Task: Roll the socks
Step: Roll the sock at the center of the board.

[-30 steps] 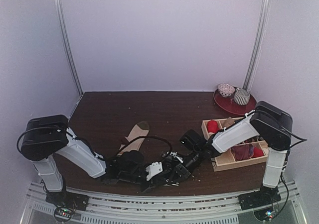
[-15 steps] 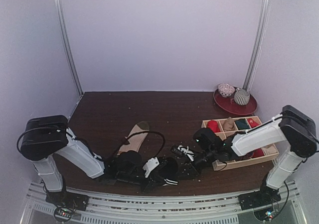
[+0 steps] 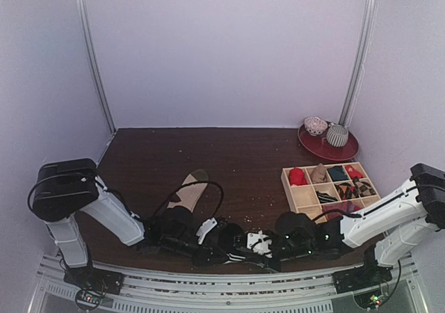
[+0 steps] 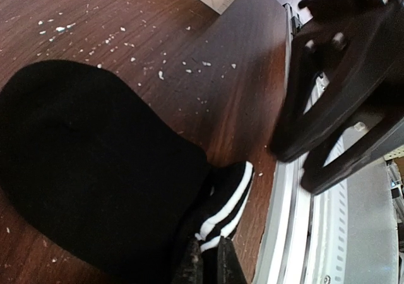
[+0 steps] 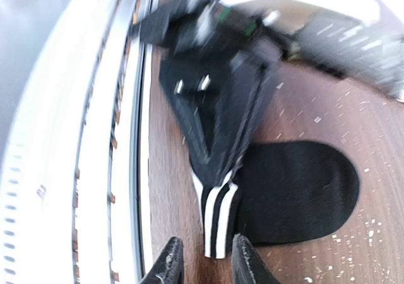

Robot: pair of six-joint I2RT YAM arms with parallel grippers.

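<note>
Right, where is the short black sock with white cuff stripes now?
In the top view the sock lies bottom centre at the table's near edge, cuff pinched by the left gripper, open right gripper alongside.

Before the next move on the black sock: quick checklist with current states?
1. Left tool shut on the striped cuff of the black sock: ok.
2. Right tool open, holding nothing: ok.
3. Right tool lined up with the cuff: looks ok, the stripes sit just past its fingertips.
4. Black sock rolled: not ok, lies flat.
5. Tan sock rolled: not ok, lies flat.
6. Both cuff layers pinched by the left tool: cannot tell.
</note>
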